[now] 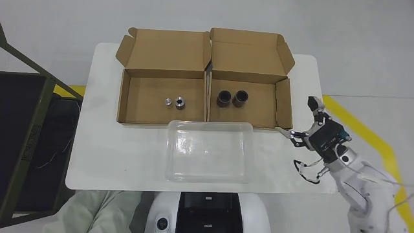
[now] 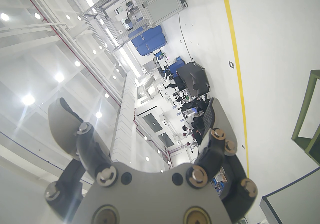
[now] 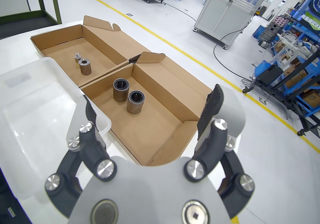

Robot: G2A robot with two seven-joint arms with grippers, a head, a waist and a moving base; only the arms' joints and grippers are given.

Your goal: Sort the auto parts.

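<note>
Two open cardboard boxes stand side by side on the white table. The left box (image 1: 139, 107) (image 3: 62, 47) holds a small silver stud (image 1: 167, 101) (image 3: 77, 57) and a grey metal sleeve (image 1: 179, 102) (image 3: 85, 67). The right box (image 1: 262, 107) (image 3: 160, 125) holds two dark cylindrical bearings (image 1: 224, 97) (image 1: 241, 96) (image 3: 121, 90) (image 3: 135, 102), upright and close together. My right gripper (image 1: 302, 122) (image 3: 151, 101) is open and empty, just off the right box's near right corner. My left gripper (image 2: 136, 110) is open and empty, pointing about level out into the hall.
A clear plastic tray (image 1: 208, 125) (image 3: 50, 62) lies in front of the boxes, with nothing visible in it. A green metal frame (image 1: 29, 123) stands off the table's left side. Bare table (image 1: 97, 142) runs along the left and front edges.
</note>
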